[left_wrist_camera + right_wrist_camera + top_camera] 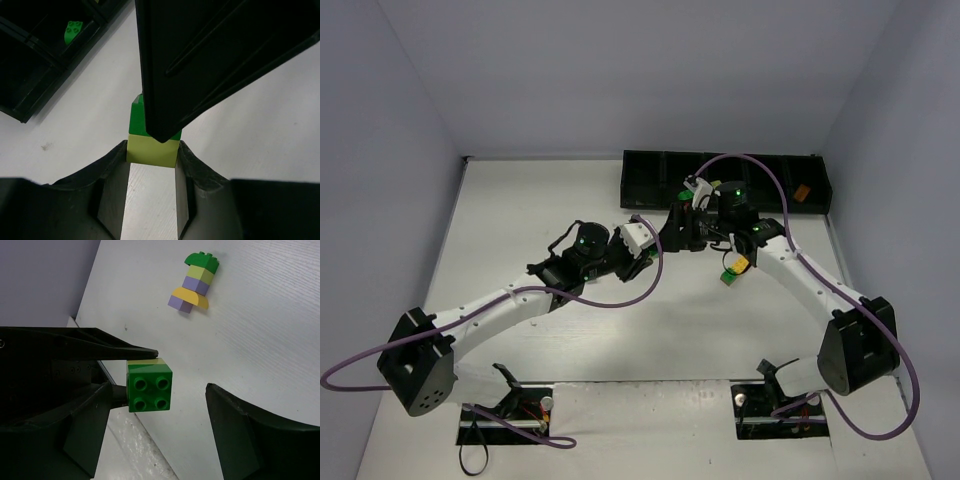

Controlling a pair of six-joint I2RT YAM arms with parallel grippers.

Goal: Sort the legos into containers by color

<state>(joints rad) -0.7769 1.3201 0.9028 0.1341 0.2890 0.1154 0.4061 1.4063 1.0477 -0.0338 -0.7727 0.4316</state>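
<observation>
My left gripper (152, 147) is clamped on a pale lime brick (150, 155), one finger pressed to each of its side faces. A dark green brick (149, 387) is plugged onto the far end of it. The two together form a short block whose long axis runs straight out along my left fingers, away from that wrist. The green brick's four studs face my right wrist camera squarely, so the block points stud-end first at my right gripper (159, 390).

My right gripper stands apart around the green brick. One finger lies at its side, touching or just beside it, I cannot tell which. The other finger (240, 425) is well clear, with bare worktop (260, 340) showing in the gap.

From above, my left arm reaches slantwise from its near-left base to the middle of the worktop. My right arm comes up from the near-right base and bends inward at the wrist. The two grippers meet nose to nose just in front of the black tray (650, 190) along the far edge, and the held block is hidden among them there.

A loose stack (195, 282) of five pieces lies on its side on the worktop beside my right forearm, with a dark green cap at one end and a lavender piece at the other. In the tray sit an orange-brown brick (802, 192) near its right end and a lime green brick (72, 31) in another compartment.
</observation>
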